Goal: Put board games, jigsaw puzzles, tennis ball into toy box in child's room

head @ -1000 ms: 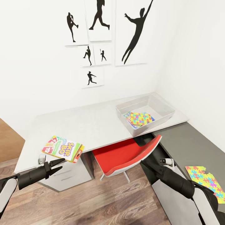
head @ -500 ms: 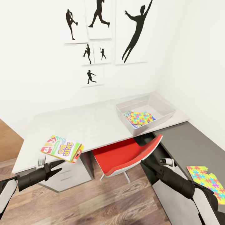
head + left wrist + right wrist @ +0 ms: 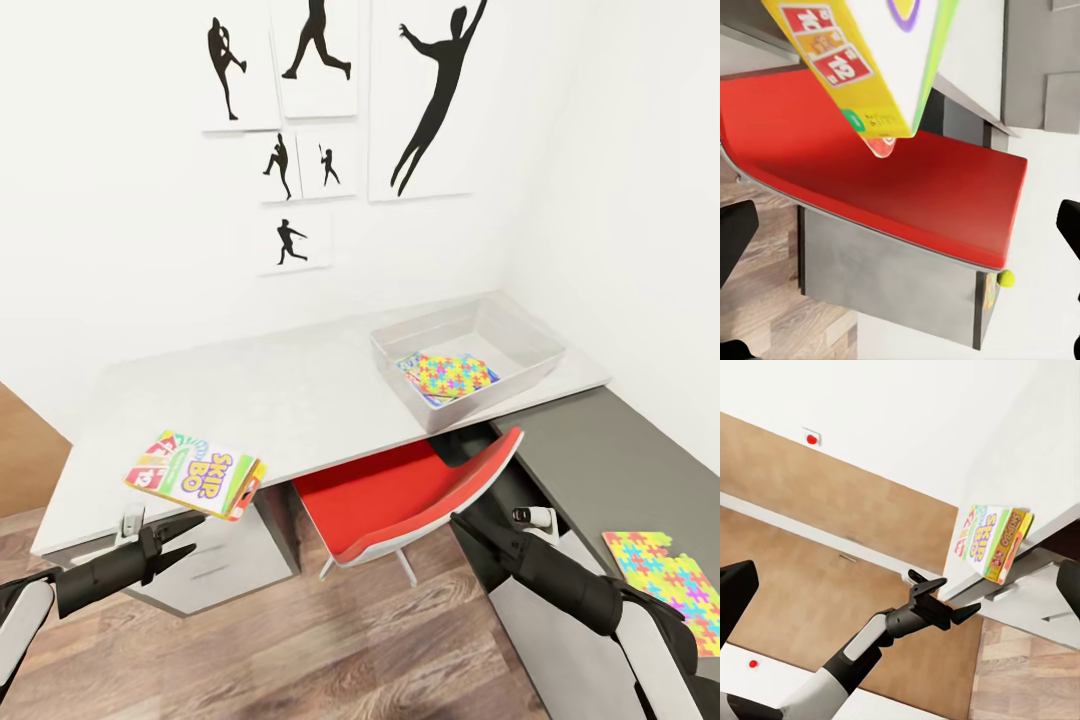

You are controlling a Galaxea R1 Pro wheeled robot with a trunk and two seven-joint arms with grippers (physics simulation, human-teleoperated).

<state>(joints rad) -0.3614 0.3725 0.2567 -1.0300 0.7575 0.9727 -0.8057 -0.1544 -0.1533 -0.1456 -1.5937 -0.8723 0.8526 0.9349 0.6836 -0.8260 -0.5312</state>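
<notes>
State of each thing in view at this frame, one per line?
Skip-Bo box: on the table edge, overhanging, ungripped.
Left gripper: open, apart from the box.
Toy box: holds one jigsaw puzzle.
Second puzzle: flat on the dark lower section, outside the box.

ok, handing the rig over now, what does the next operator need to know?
Left gripper: open, holding nothing, just below the Skip-Bo box.
Right gripper: open, holding nothing, low by the red chair.
Skip-Bo box lies on the table, overhanging its front left edge.
Done: one jigsaw puzzle is in the toy box, with something blue under it, possibly the small game.
Left: Skip-Bo box, second puzzle on the dark lower section, tennis ball, any remaining game.
</notes>
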